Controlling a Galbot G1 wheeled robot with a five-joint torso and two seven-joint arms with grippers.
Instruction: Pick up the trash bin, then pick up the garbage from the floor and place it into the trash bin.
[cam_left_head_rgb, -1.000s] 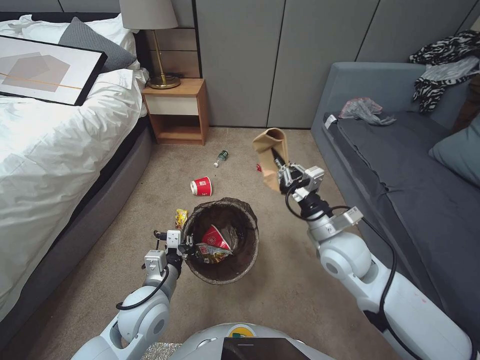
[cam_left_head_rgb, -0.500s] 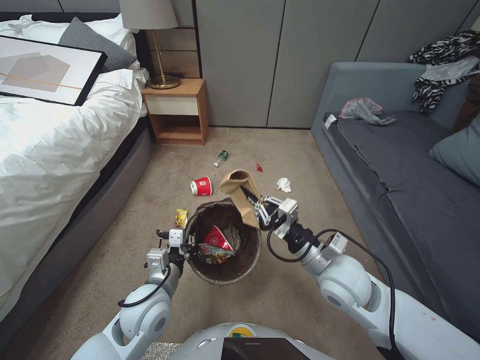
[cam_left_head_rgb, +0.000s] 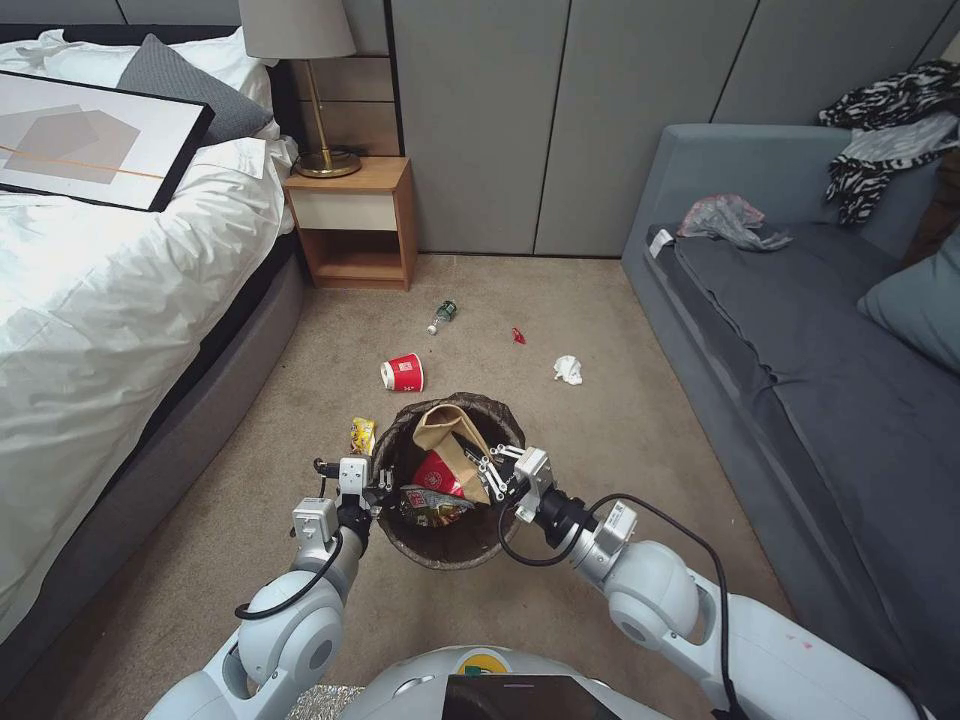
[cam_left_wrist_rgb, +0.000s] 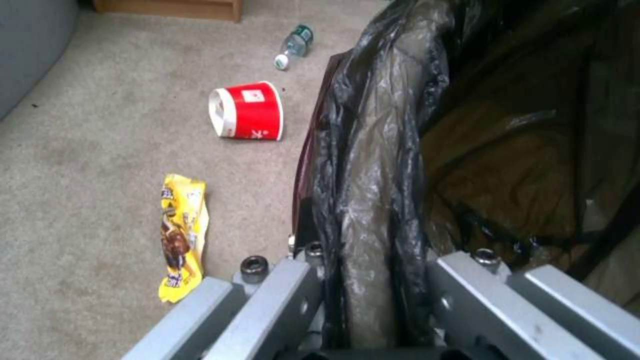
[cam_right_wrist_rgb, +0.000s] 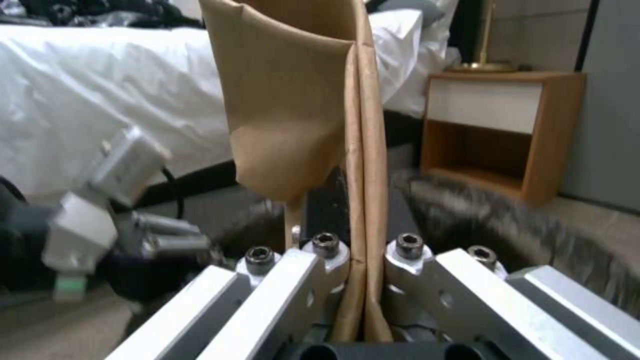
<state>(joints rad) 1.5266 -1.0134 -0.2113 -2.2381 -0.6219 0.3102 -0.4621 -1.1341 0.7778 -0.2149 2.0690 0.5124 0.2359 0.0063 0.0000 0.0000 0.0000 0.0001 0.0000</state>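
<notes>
The trash bin (cam_left_head_rgb: 443, 556), lined with a dark bag, stands on the carpet in front of me. My left gripper (cam_left_head_rgb: 373, 492) is shut on its near-left rim (cam_left_wrist_rgb: 373, 175), with the liner pinched between the fingers (cam_left_wrist_rgb: 273, 295). My right gripper (cam_left_head_rgb: 491, 476) is shut on a crumpled brown paper bag (cam_left_head_rgb: 443, 432) (cam_right_wrist_rgb: 300, 100), which leans into the bin's mouth over a red cup (cam_left_head_rgb: 436, 475) and a wrapper (cam_left_head_rgb: 424, 505) inside. Garbage on the floor: a red-and-white cup (cam_left_head_rgb: 402, 372) (cam_left_wrist_rgb: 248, 111), a yellow wrapper (cam_left_head_rgb: 361, 435) (cam_left_wrist_rgb: 180, 235), a bottle (cam_left_head_rgb: 441, 316), a red scrap (cam_left_head_rgb: 518, 336) and a tissue wad (cam_left_head_rgb: 568, 370).
A bed (cam_left_head_rgb: 120, 290) runs along the left and a grey sofa (cam_left_head_rgb: 800, 330) along the right. A wooden nightstand (cam_left_head_rgb: 355, 222) with a lamp stands against the back wall. Open carpet lies between them around the bin.
My right arm swung the paper bag down and left, from above the floor right of the bin to the bin's mouth. The left gripper and the bin stayed put.
</notes>
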